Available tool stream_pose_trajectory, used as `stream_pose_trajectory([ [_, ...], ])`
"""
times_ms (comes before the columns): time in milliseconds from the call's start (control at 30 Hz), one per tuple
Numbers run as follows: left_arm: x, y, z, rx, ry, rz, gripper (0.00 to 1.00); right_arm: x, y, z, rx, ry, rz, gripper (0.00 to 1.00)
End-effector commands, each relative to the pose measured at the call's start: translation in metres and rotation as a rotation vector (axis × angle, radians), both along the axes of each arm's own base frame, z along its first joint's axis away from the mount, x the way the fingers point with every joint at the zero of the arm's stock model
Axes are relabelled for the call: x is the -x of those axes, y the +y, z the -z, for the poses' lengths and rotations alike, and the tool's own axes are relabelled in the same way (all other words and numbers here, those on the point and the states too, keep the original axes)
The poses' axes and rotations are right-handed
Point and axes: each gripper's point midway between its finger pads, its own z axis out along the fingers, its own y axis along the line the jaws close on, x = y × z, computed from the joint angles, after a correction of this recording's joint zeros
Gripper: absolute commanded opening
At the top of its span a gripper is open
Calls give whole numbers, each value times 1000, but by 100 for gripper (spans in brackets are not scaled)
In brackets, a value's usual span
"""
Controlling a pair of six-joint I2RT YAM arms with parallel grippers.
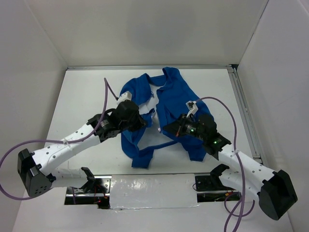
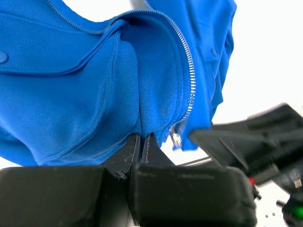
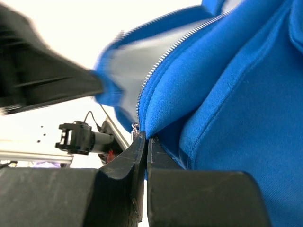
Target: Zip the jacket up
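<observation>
jacket [image 1: 174, 92] lying open mid-worktop [image 1: 87, 92], nearer the far edge | left claw [image 2: 141, 138] pinching one front hem beside zipper [image 2: 189, 80] | right claw [image 3: 145, 138] pinching opposite front edge | likely drawing both zipper halves together for joining

The jacket [image 1: 174, 96] is lying rumpled on the white table [image 1: 87, 92], its front gaping over pale lining [image 1: 152, 94]. The left gripper [image 1: 144, 121] is reaching in from the left, the right gripper [image 1: 166, 129] from the right, both meeting the fabric beside the front opening
</observation>
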Motion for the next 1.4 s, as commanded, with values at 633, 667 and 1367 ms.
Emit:
stream_pose_trajectory([
  [633, -19, -54, -19, 195, -1, 216, 0, -38, 11, -6, 90, -81, 162, 0],
  [667, -15, -54, -25, 212, -18, 238, 0, -48, 7, -6, 93, -86, 216, 0],
  [1367, 5, -11, -45, 187, -102, 160, 0, -30, -22, -152, -43, -442, 312, 0],
])
